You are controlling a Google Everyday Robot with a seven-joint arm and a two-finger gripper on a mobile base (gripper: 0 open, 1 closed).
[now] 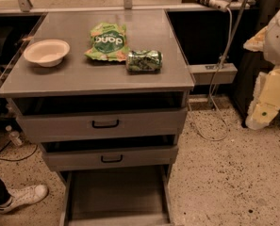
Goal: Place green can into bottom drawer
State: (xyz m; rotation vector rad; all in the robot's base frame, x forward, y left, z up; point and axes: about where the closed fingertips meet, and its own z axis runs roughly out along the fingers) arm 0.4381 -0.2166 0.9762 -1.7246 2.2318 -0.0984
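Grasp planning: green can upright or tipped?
Tipped: green can lies on its side on the cabinet top. Gripper hangs at view's right edge, apart.

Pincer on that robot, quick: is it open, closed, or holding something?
Pincer: at the right edge, open; green can lies apart on the cabinet top.

Overall: dim, with a warm yellowish cast.
Source: light falls from above onto the cabinet top [149,76], which shows a soft, even sheen.
Brightest: my gripper [267,105] at the right edge, pale and lit, and the bowl [46,52].
Glare: small highlights along the can [144,60].
Shadows: black gaps above the upper drawers [144,121]; the bottom drawer [116,192] is shaded.
Floor [224,173]: moderately lit.
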